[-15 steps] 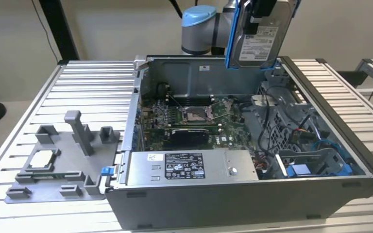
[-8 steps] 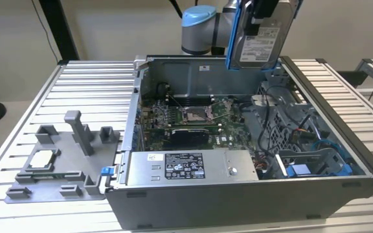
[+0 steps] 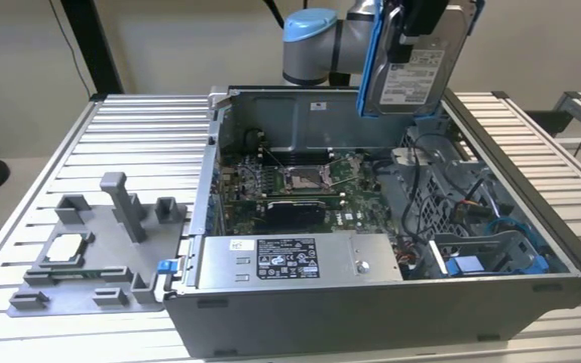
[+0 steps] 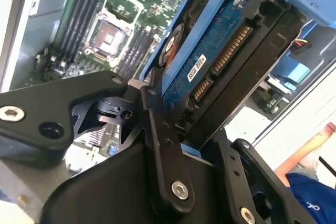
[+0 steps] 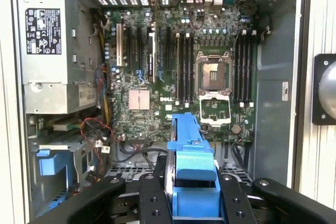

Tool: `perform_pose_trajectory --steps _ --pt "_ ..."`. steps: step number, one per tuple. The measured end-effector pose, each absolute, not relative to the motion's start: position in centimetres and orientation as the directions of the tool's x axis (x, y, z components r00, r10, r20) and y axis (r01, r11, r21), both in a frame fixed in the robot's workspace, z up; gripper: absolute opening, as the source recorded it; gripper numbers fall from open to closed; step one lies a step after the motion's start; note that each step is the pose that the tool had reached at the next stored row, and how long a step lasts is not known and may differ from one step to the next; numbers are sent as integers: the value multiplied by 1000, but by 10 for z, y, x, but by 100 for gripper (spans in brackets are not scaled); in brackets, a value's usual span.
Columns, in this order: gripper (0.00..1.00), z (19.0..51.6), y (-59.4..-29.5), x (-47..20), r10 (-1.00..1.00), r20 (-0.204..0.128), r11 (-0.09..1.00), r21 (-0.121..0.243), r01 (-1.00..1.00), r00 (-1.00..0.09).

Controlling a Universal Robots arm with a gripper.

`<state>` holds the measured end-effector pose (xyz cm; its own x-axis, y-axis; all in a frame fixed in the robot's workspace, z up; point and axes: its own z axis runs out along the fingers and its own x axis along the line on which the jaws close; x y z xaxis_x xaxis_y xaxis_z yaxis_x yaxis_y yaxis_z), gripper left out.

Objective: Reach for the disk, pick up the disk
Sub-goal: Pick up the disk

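Note:
The disk (image 3: 413,72) hangs upright in the air above the far right part of the open computer case (image 3: 371,302), its white label facing the exterior view and its blue frame along the edges. My gripper (image 3: 411,39) is shut on its upper end. In the second wrist view the disk (image 4: 210,61) shows its blue circuit board and connector, clamped between black fingers (image 4: 157,129) of the gripper (image 4: 205,129). In the first wrist view the disk's blue frame (image 5: 191,163) stands edge-on between the fingers (image 5: 153,200), high over the motherboard (image 5: 173,72).
Inside the case sit the grey power supply box (image 3: 296,261) with a black-and-white label, cables and a blue drive bay (image 3: 492,261). A grey fixture (image 3: 94,253) with a whitish square chip (image 3: 66,248) lies at the exterior view's left. A person's sleeve (image 4: 310,187) shows nearby.

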<state>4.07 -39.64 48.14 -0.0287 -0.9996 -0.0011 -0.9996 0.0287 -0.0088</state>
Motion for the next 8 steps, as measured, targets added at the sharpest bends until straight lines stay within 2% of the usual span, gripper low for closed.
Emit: perform_pose_trajectory --steps 8 --pt "0 481 -412 54 -1000 -1 29 -7 -1000 -29"
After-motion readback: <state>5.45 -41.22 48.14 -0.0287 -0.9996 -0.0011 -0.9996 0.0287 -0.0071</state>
